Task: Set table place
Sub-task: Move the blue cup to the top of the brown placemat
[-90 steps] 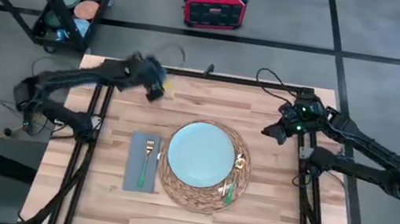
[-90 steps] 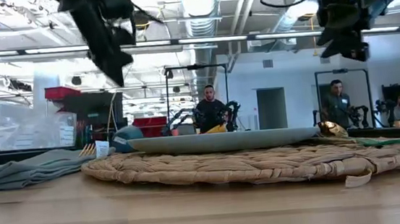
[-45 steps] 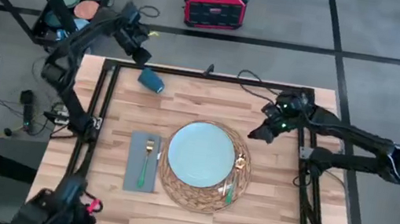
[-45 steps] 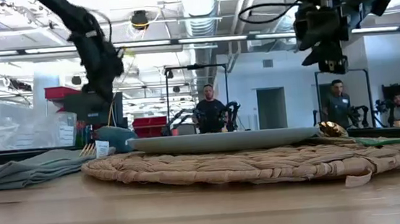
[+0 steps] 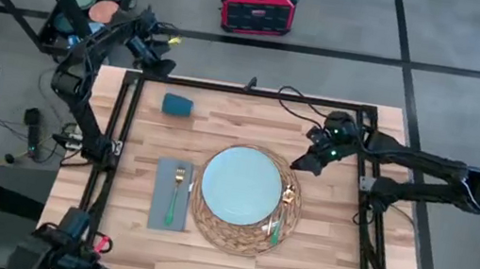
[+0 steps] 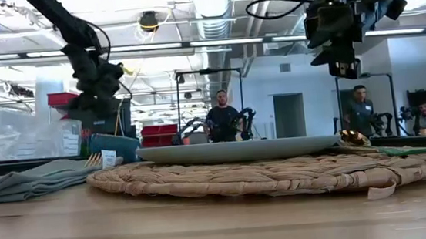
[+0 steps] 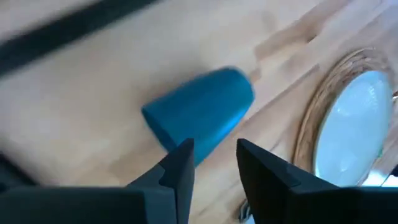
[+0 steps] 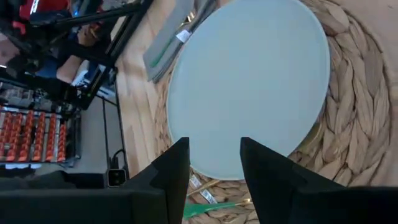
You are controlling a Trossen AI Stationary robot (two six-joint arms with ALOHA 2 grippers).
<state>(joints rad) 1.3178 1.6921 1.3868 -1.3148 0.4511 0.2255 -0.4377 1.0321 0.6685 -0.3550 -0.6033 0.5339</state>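
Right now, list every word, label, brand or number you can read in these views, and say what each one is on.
No text can be read anywhere.
Red and black box on the floor beyond the table: front panel too small to read.
White tag by the grey napkin: blurred.
White tags on the green-handled cutlery: too small to read.
Pale blue round plate, round woven straw mat and small dark blue cup: no markings visible.

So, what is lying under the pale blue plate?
The plate sits on the round woven mat, whose rim shows all around. The mat's middle is covered, so anything there cannot be seen.
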